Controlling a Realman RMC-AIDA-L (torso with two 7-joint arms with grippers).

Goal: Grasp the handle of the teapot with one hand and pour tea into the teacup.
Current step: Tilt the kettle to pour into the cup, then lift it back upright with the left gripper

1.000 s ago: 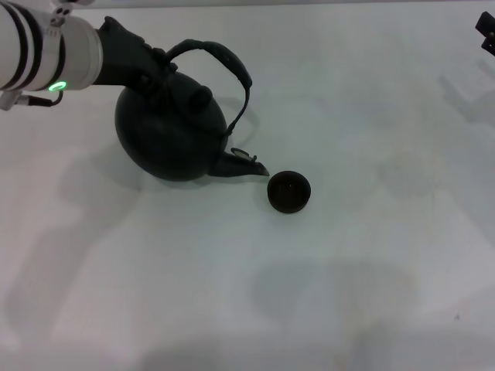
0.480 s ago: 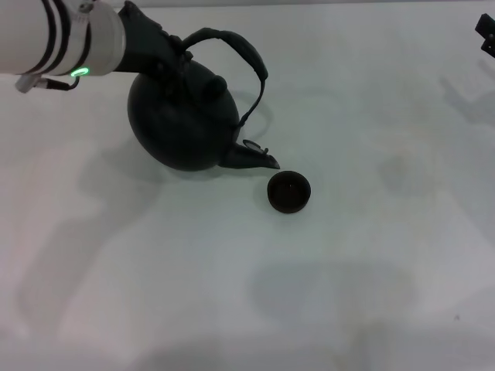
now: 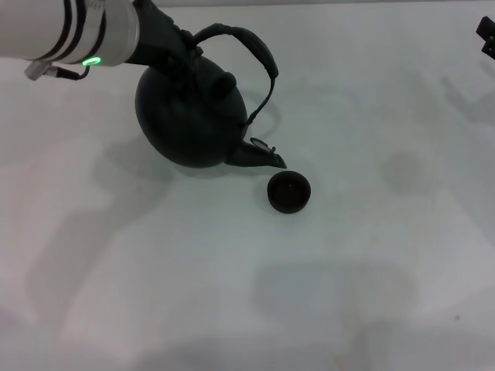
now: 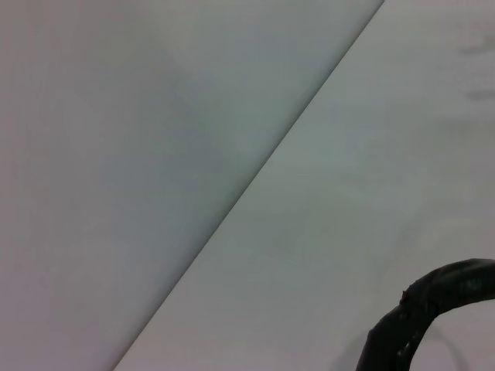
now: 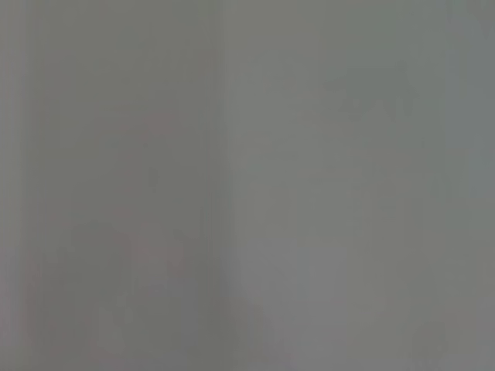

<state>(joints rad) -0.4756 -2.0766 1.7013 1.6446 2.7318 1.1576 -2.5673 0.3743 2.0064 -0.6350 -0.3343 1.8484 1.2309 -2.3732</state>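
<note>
The round matte black teapot (image 3: 193,116) hangs in my left gripper (image 3: 176,48), which is shut on the left end of the arched handle (image 3: 251,42). The pot leans with its short spout (image 3: 267,158) pointing down and to the right. The spout tip sits just up and left of the small dark teacup (image 3: 288,192), which stands on the white table. A curved piece of the rough handle (image 4: 433,297) shows in the left wrist view. My right gripper (image 3: 487,35) is parked at the far right edge, only partly in view.
The white table (image 3: 247,294) stretches around the cup, with soft shadows on it. The right wrist view shows only a blank grey surface.
My left arm has carried the teapot to the right and a little farther back, bringing the spout tip closer to the teacup. The cup has not moved.
</note>
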